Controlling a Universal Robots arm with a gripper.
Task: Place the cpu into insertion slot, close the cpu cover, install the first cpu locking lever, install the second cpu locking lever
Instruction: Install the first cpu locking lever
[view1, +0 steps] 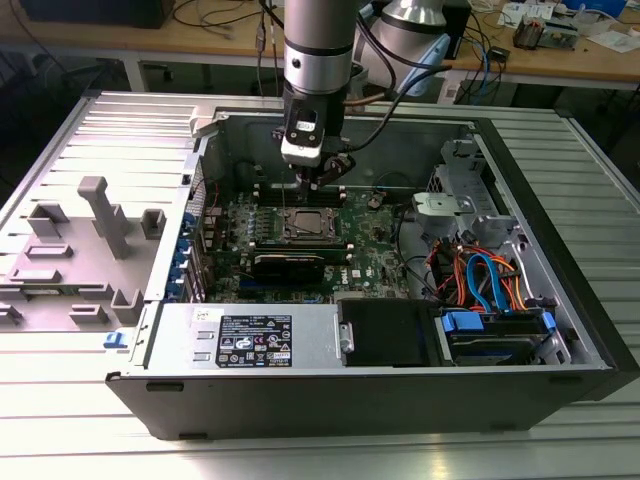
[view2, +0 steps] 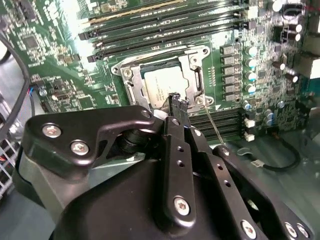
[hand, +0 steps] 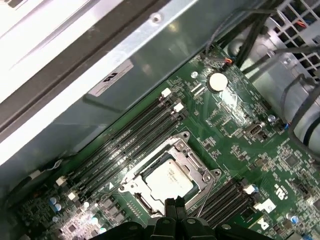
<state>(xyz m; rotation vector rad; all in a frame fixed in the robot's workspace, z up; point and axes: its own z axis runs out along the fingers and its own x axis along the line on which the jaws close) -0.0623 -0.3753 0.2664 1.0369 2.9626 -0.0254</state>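
The cpu (view1: 305, 224), a silver-grey square, lies in the insertion slot (view2: 125, 67) on the green motherboard. In both wrist views the cpu (view2: 162, 87) (hand: 167, 181) shows through the window of the cpu cover (view2: 196, 75) (hand: 197, 170), which lies flat over it. My gripper (view1: 318, 185) hangs just above the socket's edge. Its black fingertips are shut together with nothing visible between them, at the socket's rim beside the cpu (view2: 177, 100) (hand: 174, 202). A thin metal locking lever (view2: 212, 125) (hand: 205, 197) stands raised from the socket's corner, close to the fingertips.
Long black memory slots (view2: 165, 30) (hand: 130, 145) flank the socket. A black expansion card (view1: 290, 265) lies in front of the socket. The case's back wall (hand: 125, 65) stands close behind the board. Coloured cables (view1: 480, 280) fill the exterior view's right.
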